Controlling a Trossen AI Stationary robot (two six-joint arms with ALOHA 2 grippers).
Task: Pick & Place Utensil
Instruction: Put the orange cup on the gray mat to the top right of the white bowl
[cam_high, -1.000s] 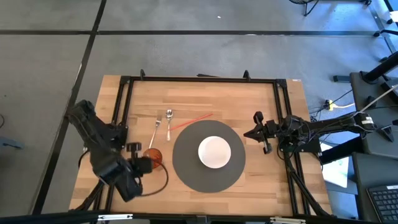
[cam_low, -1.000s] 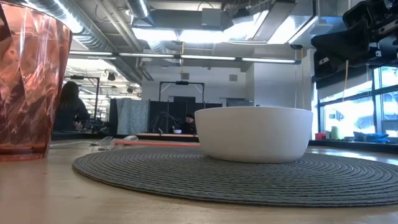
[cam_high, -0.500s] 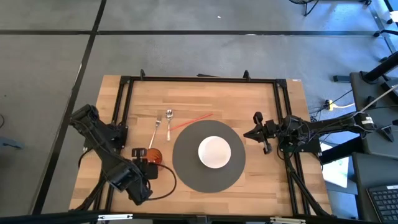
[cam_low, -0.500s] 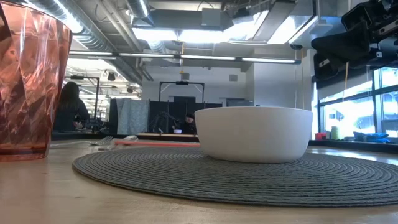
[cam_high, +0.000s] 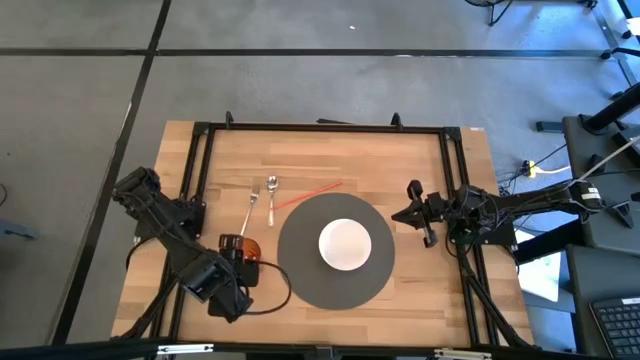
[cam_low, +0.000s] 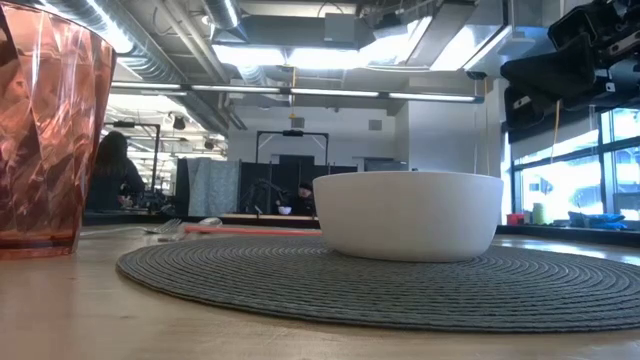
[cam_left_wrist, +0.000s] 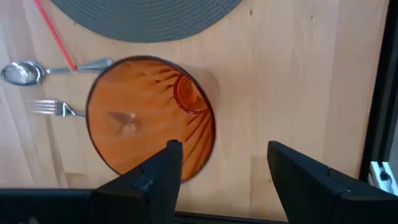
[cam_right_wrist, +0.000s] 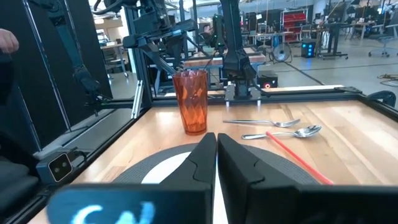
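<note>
Lying lengthwise beside the fork (cam_high: 251, 208), spoon (cam_high: 271, 195) bowl far-pointing

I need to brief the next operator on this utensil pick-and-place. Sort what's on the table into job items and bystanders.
Job items:
- fork
- spoon
- orange cup
- left hand, open above the cup
- right hand, shut, waiting at the table's right side

Probably bystanders:
- red straw
- white bowl
- grey placemat
</note>
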